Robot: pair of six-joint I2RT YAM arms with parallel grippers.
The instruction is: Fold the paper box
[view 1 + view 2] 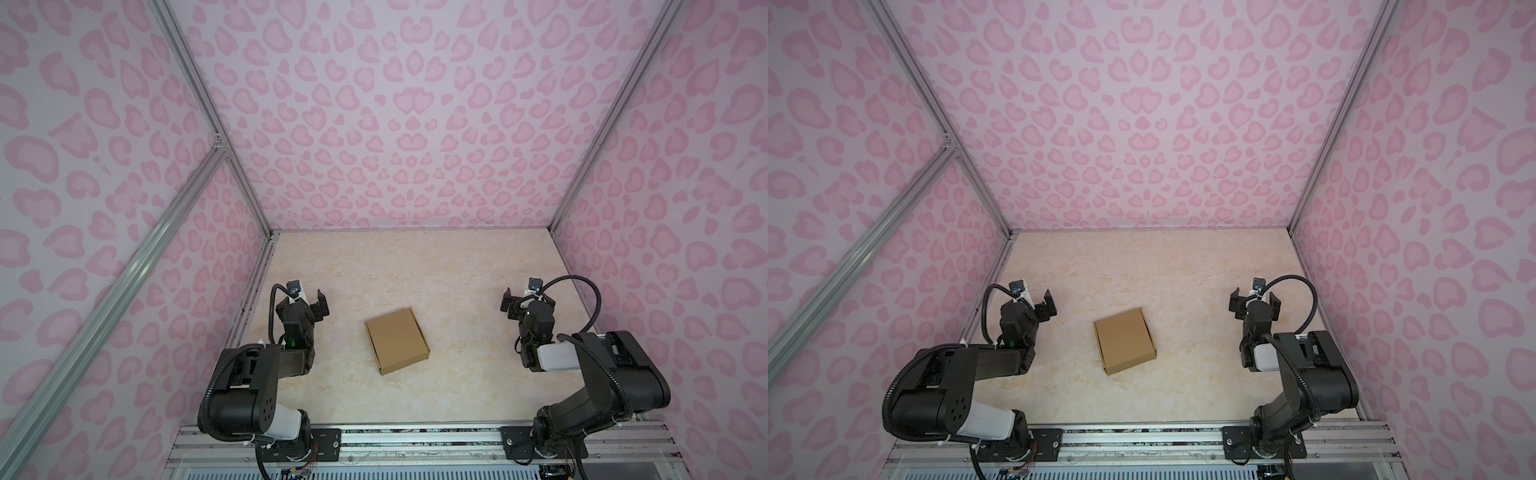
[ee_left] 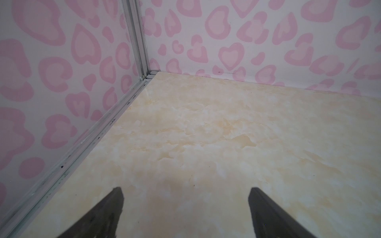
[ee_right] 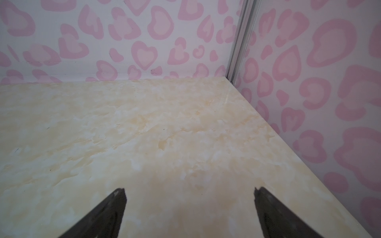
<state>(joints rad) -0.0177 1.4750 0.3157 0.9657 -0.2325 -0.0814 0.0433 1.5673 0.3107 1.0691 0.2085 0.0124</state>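
Note:
The paper box is a plain brown cardboard mailer. It lies shut and flat in the middle of the marbled table, turned slightly askew. My left gripper hovers well to the box's left, open and empty. My right gripper hovers well to the box's right, also open and empty. In the left wrist view the left gripper has only bare table between its fingers. The right gripper shows the same in the right wrist view. The box is out of both wrist views.
Pink heart-patterned walls close the table in on three sides, with aluminium posts in the back corners. A metal rail carrying both arm bases runs along the front edge.

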